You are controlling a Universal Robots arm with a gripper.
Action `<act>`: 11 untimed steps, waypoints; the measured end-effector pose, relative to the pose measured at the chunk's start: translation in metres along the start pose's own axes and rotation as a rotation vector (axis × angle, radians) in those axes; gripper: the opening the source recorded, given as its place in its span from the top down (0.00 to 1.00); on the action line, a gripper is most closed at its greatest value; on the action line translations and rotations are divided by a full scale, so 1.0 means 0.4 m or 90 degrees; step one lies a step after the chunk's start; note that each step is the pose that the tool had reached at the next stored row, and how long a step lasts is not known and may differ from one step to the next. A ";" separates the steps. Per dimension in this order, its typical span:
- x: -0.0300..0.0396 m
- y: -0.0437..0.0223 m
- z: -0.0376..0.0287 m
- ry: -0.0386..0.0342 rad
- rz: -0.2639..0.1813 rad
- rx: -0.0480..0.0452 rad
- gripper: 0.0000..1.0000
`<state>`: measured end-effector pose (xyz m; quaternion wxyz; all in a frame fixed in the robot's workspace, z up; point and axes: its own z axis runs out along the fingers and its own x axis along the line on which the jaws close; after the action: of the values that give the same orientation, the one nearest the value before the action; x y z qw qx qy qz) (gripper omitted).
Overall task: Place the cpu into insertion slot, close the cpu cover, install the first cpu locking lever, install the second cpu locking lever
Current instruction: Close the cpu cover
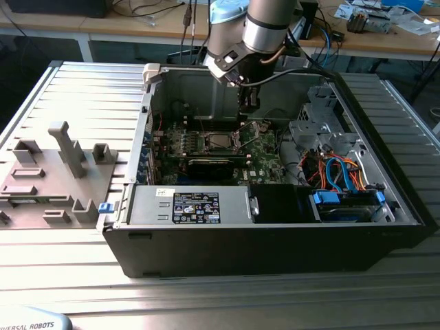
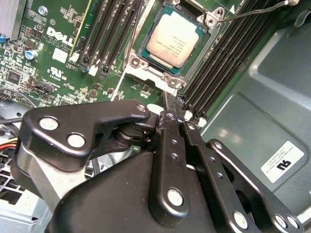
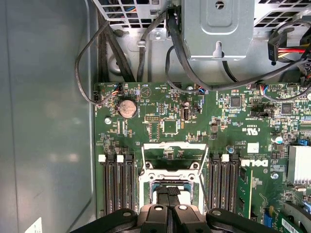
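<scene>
Cpu (image 2: pixel 174 39) seated inside insertion slot (image 2: pixel 137 62) rim; cpu cover (image 3: pixel 175 144) raised; tool (image 2: pixel 174 116) pinched narrow just beside the slot.

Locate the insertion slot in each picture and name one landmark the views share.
Exterior view: the insertion slot sits on the green board, to the exterior view's left of the gripper.
Second wrist view: the insertion slot, silvery-rimmed, holds the cpu, just beyond the gripper.
First wrist view: the insertion slot is partly hidden behind the gripper.
Shared landmark: the black memory slots flanking it.
</scene>
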<state>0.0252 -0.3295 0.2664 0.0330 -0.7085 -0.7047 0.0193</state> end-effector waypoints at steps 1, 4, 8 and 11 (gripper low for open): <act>0.000 0.001 0.000 0.0000 0.000 0.0000 0.89; 0.000 0.002 0.000 0.0000 0.000 0.0000 0.89; 0.000 0.004 0.000 0.0000 0.000 0.0000 0.89; 0.000 0.006 0.000 0.0000 0.000 0.0000 0.89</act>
<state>0.0275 -0.3295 0.2664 0.0330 -0.7085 -0.7047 0.0193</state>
